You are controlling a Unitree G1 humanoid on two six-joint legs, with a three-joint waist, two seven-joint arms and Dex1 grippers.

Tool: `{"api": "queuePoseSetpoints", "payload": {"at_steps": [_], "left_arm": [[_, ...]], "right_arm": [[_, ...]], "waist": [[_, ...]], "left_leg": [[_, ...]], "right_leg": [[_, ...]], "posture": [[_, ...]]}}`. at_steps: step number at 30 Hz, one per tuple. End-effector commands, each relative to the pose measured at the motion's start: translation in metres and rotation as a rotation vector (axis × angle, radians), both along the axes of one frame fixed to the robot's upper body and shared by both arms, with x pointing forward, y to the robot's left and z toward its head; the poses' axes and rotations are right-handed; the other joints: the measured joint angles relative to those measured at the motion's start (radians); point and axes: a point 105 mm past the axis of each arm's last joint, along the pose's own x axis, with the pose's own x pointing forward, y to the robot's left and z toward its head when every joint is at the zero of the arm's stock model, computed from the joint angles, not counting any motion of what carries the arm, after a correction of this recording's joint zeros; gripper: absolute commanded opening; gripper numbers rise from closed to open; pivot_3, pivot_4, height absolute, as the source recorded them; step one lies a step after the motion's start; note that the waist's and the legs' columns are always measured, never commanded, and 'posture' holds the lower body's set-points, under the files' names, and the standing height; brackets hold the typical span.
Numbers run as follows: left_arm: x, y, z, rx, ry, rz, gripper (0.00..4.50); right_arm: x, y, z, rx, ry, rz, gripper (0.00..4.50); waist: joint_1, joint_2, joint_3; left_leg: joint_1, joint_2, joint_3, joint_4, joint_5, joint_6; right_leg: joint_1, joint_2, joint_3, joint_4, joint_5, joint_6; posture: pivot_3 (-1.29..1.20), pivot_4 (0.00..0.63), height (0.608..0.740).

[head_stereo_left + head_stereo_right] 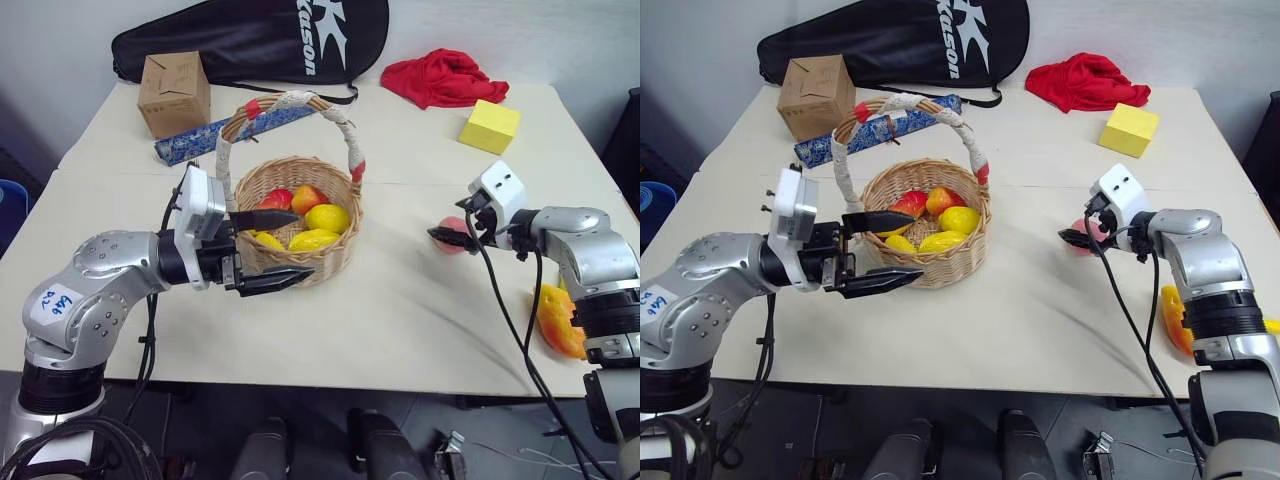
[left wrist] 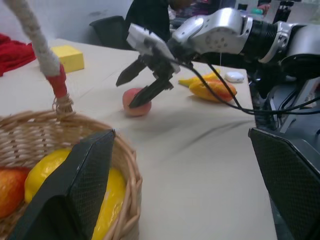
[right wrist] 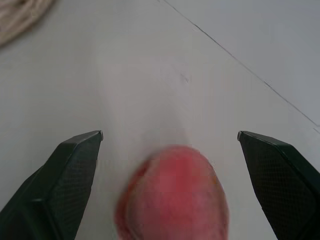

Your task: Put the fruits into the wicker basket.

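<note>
The wicker basket (image 1: pixel 300 262) stands mid-table and holds several red-yellow and yellow fruits (image 1: pixel 318 218). My left gripper (image 1: pixel 305 243) is open and empty, level at the basket's near left rim. A pink peach (image 3: pixel 175 195) lies on the table to the right of the basket. My right gripper (image 3: pixel 170 134) is open, one finger on each side of the peach, not closed on it. An orange-red mango (image 1: pixel 558 320) lies near the table's right edge, partly behind my right arm, with a yellow banana (image 2: pixel 192 80) beside it.
At the back of the table are a cardboard box (image 1: pixel 174 92), a blue patterned roll (image 1: pixel 200 140), a black racket bag (image 1: pixel 250 40), a red cloth (image 1: pixel 440 77) and a yellow cube (image 1: pixel 489 126). A small white object (image 2: pixel 234 76) lies by the mango.
</note>
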Motion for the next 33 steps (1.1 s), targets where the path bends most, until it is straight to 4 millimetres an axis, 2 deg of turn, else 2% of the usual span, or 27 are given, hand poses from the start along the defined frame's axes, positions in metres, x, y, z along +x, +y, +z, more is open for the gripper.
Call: {"api": "queuePoseSetpoints", "payload": {"at_steps": [1, 7, 10, 13, 14, 16, 18, 20, 23, 28, 31, 33], "left_arm": [[-0.007, -0.005, 0.018, 0.003, -0.076, -0.021, 4.5], [-0.002, -0.009, 0.025, 0.031, -0.11, -0.028, 4.5], [-0.001, -0.01, 0.026, 0.04, -0.12, -0.035, 4.5], [0.001, -0.008, 0.026, 0.043, -0.124, -0.034, 4.5], [0.002, -0.007, 0.027, 0.043, -0.125, -0.031, 4.5], [0.003, -0.005, 0.027, 0.044, -0.127, -0.022, 4.5], [0.006, 0.007, 0.026, 0.041, -0.123, 0.035, 4.5], [0.007, 0.021, 0.025, 0.043, -0.111, 0.09, 4.5], [0.004, 0.044, 0.025, 0.037, -0.086, 0.164, 4.5], [-0.005, 0.063, 0.027, 0.051, -0.069, 0.233, 4.5], [-0.01, 0.065, 0.026, 0.08, -0.073, 0.248, 4.5], [-0.01, 0.064, 0.027, 0.081, -0.077, 0.25, 4.5]], "right_arm": [[0.003, 0.0, 0.003, 0.021, 0.002, 0.006, 4.47], [0.008, 0.0, -0.014, 0.068, 0.034, -0.028, 4.47], [0.01, 0.003, -0.017, 0.128, 0.04, -0.045, 3.88], [0.007, 0.005, -0.015, 0.176, 0.041, -0.032, 2.9], [0.005, 0.005, -0.013, 0.191, 0.04, -0.023, 2.71], [0.002, 0.006, -0.009, 0.217, 0.037, -0.011, 2.66], [-0.013, 0.023, 0.017, 0.361, 0.011, 0.118, 2.66], [-0.039, 0.049, 0.039, 0.447, 0.013, 0.309, 2.66], [-0.068, 0.091, 0.05, 0.449, 0.063, 0.482, 2.66], [-0.065, 0.152, 0.059, 0.431, 0.037, 0.528, 2.66], [-0.062, 0.193, 0.063, 0.432, 0.015, 0.568, 2.66], [-0.058, 0.207, 0.066, 0.434, 0.0, 0.567, 2.66]], "waist": [[-0.003, 0.0, 0.0], [-0.01, 0.0, 0.0], [-0.015, 0.0, 0.0], [-0.021, 0.0, 0.0], [-0.022, 0.0, 0.0], [-0.024, 0.0, 0.0], [-0.024, 0.0, 0.0], [-0.027, 0.001, 0.0], [-0.033, 0.001, 0.0], [-0.029, 0.001, 0.0], [-0.025, 0.001, 0.0], [-0.024, 0.001, 0.0]], "left_leg": [[0.001, 0.0, 0.0, 0.0, 0.0, 0.0], [0.008, 0.001, 0.004, 0.0, 0.001, -0.001], [0.009, 0.001, 0.004, 0.0, 0.0, 0.001], [0.009, 0.001, 0.004, 0.0, 0.001, 0.001], [0.009, 0.001, 0.004, 0.0, 0.001, 0.001], [0.009, 0.001, 0.004, 0.0, 0.001, 0.001], [0.008, 0.001, 0.004, 0.0, 0.001, 0.001], [0.008, 0.002, 0.004, 0.0, 0.0, 0.001], [0.008, 0.004, 0.003, -0.001, -0.001, 0.002], [0.009, 0.004, 0.0, -0.001, -0.001, 0.001], [0.009, 0.003, -0.001, -0.001, -0.001, 0.001], [0.007, 0.002, -0.001, -0.001, -0.001, 0.0]], "right_leg": [[0.0, 0.001, 0.0, 0.0, 0.0, 0.0], [0.002, 0.004, 0.001, 0.005, 0.0, 0.0], [0.003, 0.004, 0.002, 0.006, 0.0, 0.0], [0.003, 0.004, 0.002, 0.006, 0.0, 0.0], [0.003, 0.003, 0.002, 0.006, 0.0, 0.0], [0.003, 0.003, 0.002, 0.006, 0.0, 0.0], [0.003, 0.003, 0.002, 0.006, 0.0, 0.0], [0.002, 0.004, 0.002, 0.007, 0.0, 0.0], [0.001, 0.005, 0.003, 0.008, 0.0, 0.0], [0.002, 0.003, 0.002, 0.006, 0.0, -0.003], [0.002, 0.002, 0.002, 0.006, 0.001, -0.004], [0.0, 0.001, 0.001, 0.006, 0.001, -0.004]], "posture": [[0.0, 0.15, 0.74], [0.0, 0.15, 0.74], [0.0, 0.15, 0.74], [0.0, 0.15, 0.74], [0.0, 0.15, 0.74], [0.0, 0.15, 0.74], [0.0, 0.15, 0.74], [0.0, 0.15, 0.74], [0.0, 0.15, 0.74], [0.0, 0.15, 0.74], [0.0, 0.15, 0.74], [0.0, 0.15, 0.74]]}}
